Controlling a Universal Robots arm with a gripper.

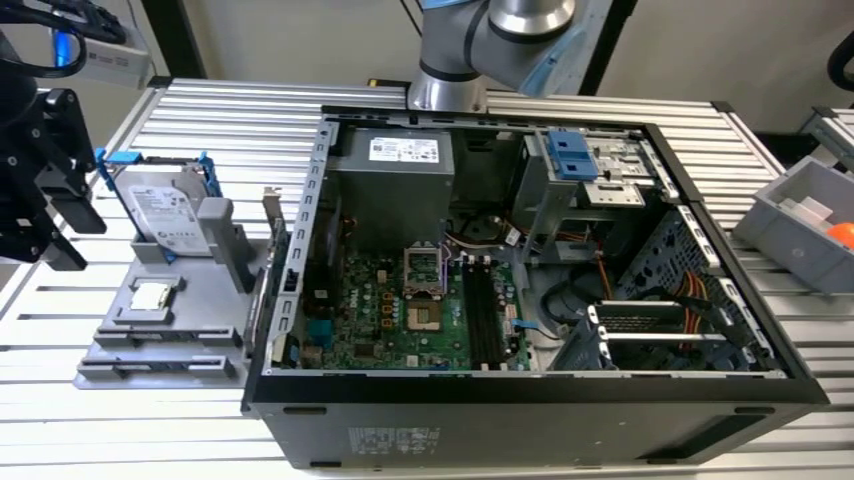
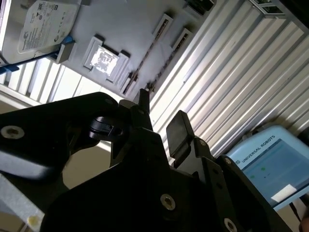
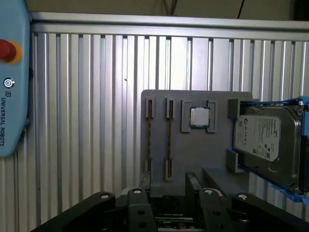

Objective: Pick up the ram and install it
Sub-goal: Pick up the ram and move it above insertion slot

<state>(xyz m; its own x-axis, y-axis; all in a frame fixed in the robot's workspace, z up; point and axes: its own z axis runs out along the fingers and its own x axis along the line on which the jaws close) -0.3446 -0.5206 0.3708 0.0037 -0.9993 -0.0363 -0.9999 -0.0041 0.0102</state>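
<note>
"So, how many pieces sit on that grey tray (image 3: 193, 159)?"

"Five by my count. One hard drive (image 3: 266, 140) in its blue frame, one processor chip (image 3: 199, 117), one expansion card, and two thin boards standing on edge in parallel slots. The ram (image 3: 169, 140) next to the processor is plain enough. The second stick (image 3: 148, 140), by the tray's outer edge, is only a thinner dark line, so I'm less sure of it."

"And the pincer (image 3: 168, 182)?"

"Fingers spread apart, nothing between them. In the first wrist view that ram's near end falls between the tips. They don't touch the tray."

"Room to move?"

"Plenty. Bare slatted worktop (image 3: 87, 121) runs from the tray's edge to the blue teach pendant (image 3: 12, 96). In the exterior view, one open computer case (image 1: 534, 390) lies just beside the tray, its motherboard (image 1: 387, 310) exposed, with dark memory slots (image 1: 483, 315) running along it. One grey bin (image 1: 781, 225) sits well apart on the exterior view's right."
</note>
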